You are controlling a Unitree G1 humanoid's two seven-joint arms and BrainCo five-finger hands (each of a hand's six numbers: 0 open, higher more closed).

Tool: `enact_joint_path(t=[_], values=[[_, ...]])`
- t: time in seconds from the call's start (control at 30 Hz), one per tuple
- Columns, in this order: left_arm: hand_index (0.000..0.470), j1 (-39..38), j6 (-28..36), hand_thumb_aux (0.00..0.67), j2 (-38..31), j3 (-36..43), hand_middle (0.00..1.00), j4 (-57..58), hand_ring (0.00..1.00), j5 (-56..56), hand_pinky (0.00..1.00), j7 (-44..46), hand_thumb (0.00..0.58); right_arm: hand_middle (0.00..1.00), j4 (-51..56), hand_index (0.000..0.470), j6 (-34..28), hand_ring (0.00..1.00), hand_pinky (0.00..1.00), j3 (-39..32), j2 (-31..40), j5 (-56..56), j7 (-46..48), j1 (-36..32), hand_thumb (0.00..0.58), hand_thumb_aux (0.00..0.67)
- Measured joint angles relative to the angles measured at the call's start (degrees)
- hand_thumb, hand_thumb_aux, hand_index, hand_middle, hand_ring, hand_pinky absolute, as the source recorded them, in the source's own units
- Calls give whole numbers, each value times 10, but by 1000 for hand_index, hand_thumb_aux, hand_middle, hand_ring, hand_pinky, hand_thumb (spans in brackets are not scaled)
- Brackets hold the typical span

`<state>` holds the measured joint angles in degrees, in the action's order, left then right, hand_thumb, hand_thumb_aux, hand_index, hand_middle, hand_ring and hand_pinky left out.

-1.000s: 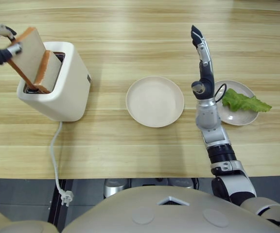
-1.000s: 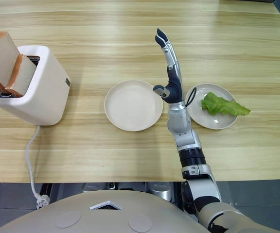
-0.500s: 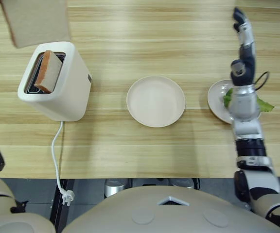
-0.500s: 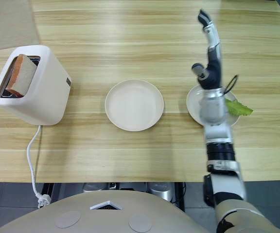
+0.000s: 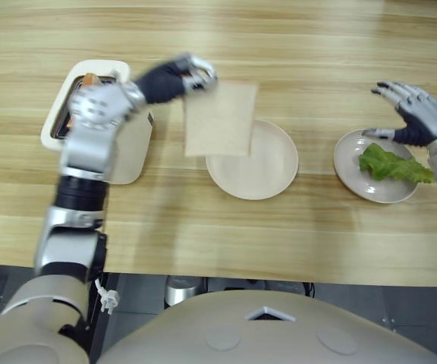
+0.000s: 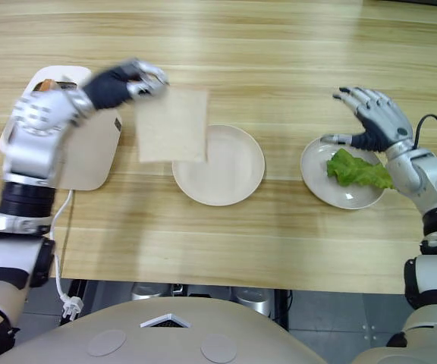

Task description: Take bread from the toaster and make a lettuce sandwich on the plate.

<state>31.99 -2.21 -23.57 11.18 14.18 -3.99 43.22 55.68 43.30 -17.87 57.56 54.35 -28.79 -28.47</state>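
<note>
First slice out of the toaster (image 5: 133, 142), now hanging over the plate (image 5: 270, 173).
You've carried the bread slice (image 5: 220, 118) to the plate's left rim, your left hand (image 5: 174, 76) pinching its top corner, so laying it down looks next. Your right hand (image 5: 416, 114), spread and empty, has swung over the lettuce (image 5: 393, 165). No writing can be read.

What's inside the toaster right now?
A little brown bread crust pokes up at the top of the toaster. The robot's left arm covers most of the slots, so I can't see the rest inside.
</note>
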Motion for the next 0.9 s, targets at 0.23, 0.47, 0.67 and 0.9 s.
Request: enact_joint_path(t=[0.23,0.47,0.67,0.9], values=[[460,24,-83,670,87,22,1000,170,1000,29,1000,-16,580,0,70,0,-22,0,0,-105,14,96,-127,-15,0,0],[460,56,-148,670,138,26,1000,314,1000,53,1000,-30,580,0,107,0,-42,0,0,-163,13,125,-188,-41,0,0],[460,84,-189,670,141,15,1000,384,1000,59,1000,-48,580,0,123,61,-66,0,0,-200,11,142,-216,-49,144,89],[460,100,-220,670,139,13,1000,461,1000,79,1000,-79,580,0,141,238,-85,0,0,-219,11,143,-231,-52,445,347]])
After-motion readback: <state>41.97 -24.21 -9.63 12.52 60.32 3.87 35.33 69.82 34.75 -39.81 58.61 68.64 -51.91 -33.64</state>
